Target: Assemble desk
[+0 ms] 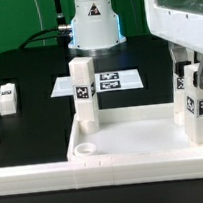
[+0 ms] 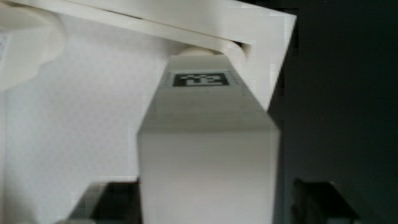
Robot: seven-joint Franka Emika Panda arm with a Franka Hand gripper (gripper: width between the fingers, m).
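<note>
Exterior view: desk top (image 1: 143, 138) at 6 o'clock. First leg (image 1: 83, 91) upright at its 10 o'clock corner. Second leg (image 1: 200, 105) upright at 3 o'clock, gripper (image 1: 190, 73) above.
Wrist view: fingers (image 2: 329, 200) apart, straddling second leg (image 2: 205, 150), slight gap visible.

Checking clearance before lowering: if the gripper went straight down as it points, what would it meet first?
Probably the upright leg between the fingers of the gripper, standing in the desk top. Depth is unclear, so the fingertips might reach that top first.
</note>
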